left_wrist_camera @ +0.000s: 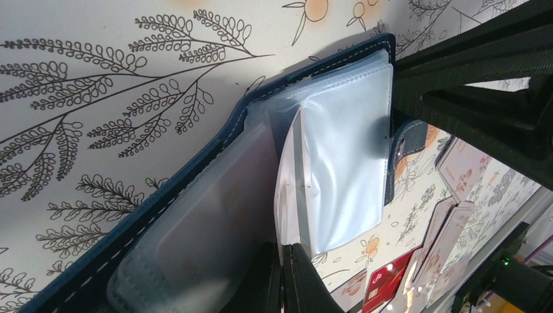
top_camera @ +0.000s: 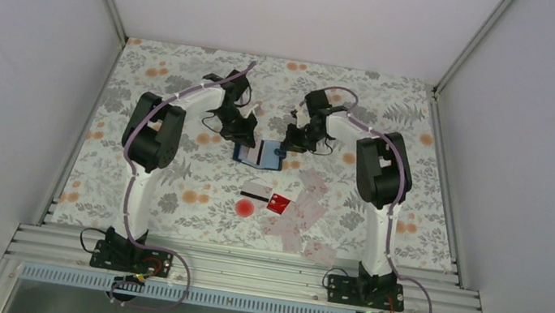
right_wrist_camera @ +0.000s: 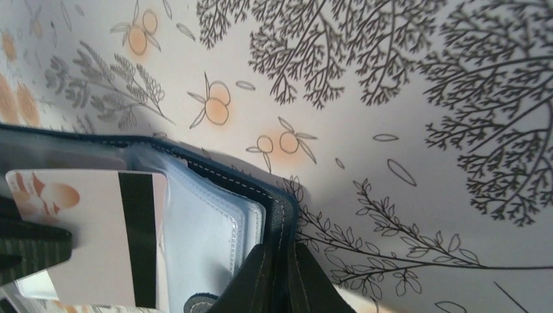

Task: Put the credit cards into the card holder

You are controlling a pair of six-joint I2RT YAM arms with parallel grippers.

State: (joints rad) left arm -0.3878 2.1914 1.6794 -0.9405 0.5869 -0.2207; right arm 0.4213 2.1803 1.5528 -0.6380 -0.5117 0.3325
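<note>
- Currently the card holder (right_wrist_camera: 284,215) lies open on the floral tablecloth (right_wrist_camera: 391,98), between the two arms at mid-table.
- The right gripper (right_wrist_camera: 280,277) is clamped on the edge of its navy cover, pinning that side down.
- The left gripper (left_wrist_camera: 284,277) is pinched together on a striped credit card (right_wrist_camera: 91,228), which it holds over the clear pockets (left_wrist_camera: 345,163). Whether the card's leading edge is inside a sleeve I cannot tell.
- Risk: the sleeve looks soft and bulged. If the card meets its lip instead of its mouth, the plastic could fold over and the card ride on top.
- Risk: a push along the table could drag the holder out of the right claw's thin hold on the cover.
- Risk: the card is held by one edge, so a skewed push may twist it in the fingers and jam a corner.
- Other credit cards (top_camera: 308,210), among them a red card (top_camera: 278,202), lie loose nearer the bases, well apart from the holder, and I judge most of the job is left.
</note>
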